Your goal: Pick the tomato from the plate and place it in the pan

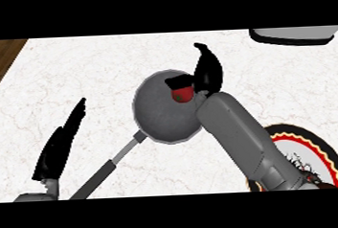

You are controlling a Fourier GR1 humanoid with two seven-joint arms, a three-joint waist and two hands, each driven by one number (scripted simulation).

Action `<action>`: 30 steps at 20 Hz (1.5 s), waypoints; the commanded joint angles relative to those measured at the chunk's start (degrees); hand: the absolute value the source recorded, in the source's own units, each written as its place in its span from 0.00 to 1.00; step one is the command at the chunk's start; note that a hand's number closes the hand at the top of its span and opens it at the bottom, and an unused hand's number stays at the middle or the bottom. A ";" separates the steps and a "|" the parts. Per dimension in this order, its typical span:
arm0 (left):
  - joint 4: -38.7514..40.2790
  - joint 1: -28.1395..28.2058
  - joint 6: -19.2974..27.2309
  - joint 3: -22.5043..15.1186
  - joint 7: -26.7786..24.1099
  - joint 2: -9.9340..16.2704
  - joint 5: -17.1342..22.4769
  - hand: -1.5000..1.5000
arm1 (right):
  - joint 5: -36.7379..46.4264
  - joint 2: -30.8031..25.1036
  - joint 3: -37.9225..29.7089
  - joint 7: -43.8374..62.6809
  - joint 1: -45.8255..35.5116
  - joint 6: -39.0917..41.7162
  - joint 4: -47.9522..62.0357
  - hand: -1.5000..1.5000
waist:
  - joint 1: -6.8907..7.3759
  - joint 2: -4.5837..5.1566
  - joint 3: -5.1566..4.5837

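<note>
**Tomato released into the pan**

Tomato (183, 93) lies in the grey pan (158, 114) at mid-counter, the right hand open just above it. Plate (322, 152) at the counter's (92, 66) near right corner. Left hand (57, 149), fingers straight, rests near the near left edge.

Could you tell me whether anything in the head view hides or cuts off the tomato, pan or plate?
In the head view, the open right hand's thumb covers part of the tomato in the pan, leaving only a red patch visible; the right forearm covers the pan's right rim and part of the plate, which the frame's corner also cuts off.
</note>
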 commanded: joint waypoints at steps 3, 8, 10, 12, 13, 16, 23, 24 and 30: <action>-0.96 -0.09 0.31 0.10 1.86 -0.21 -0.34 0.50 | -2.48 0.14 -1.72 -6.85 -2.65 -17.42 3.93 0.00 | -1.46 -0.43 -0.02; 0.06 0.41 -0.22 3.61 1.65 1.37 1.58 0.50 | -3.11 0.14 -4.41 -8.19 -0.34 -28.23 3.34 0.00 | -4.02 -1.23 -0.07; 3.31 1.33 0.60 3.96 -0.98 0.62 1.07 0.50 | -3.43 0.14 -7.25 -8.52 -0.22 -29.55 2.76 0.00 | -5.29 -1.31 -0.13; -0.56 4.54 2.11 1.53 -1.17 -1.06 -0.66 0.50 | -3.64 0.13 -3.54 -9.12 5.32 -34.45 -0.02 0.00 | -5.07 -1.67 -0.10; -1.05 2.54 2.02 3.13 2.15 -0.17 0.04 0.50 | -3.38 -1.06 -6.25 -12.25 8.15 -30.93 -4.00 0.00 | -6.73 -1.88 -0.07; -1.15 4.89 0.56 5.19 -0.13 1.41 1.40 0.50 | -1.09 -3.67 -4.26 -11.24 15.22 -28.33 -13.87 0.00 | -7.68 -2.29 -0.16; -0.72 7.87 2.40 4.82 -2.44 0.16 -1.06 0.50 | 3.45 -12.45 -0.45 -10.00 37.49 -23.21 -38.35 0.00 | -8.05 -2.18 -0.20; -1.73 8.13 -0.90 7.79 -2.52 2.27 3.15 0.50 | 4.23 -11.26 0.84 -10.04 42.68 -24.95 -41.01 0.00 | -7.81 -2.15 -0.20; -5.99 9.25 0.99 4.34 1.30 -0.08 -0.24 0.50 | 3.51 -21.01 0.46 -8.66 60.89 -20.21 -63.38 0.00 | -7.53 -2.03 -0.15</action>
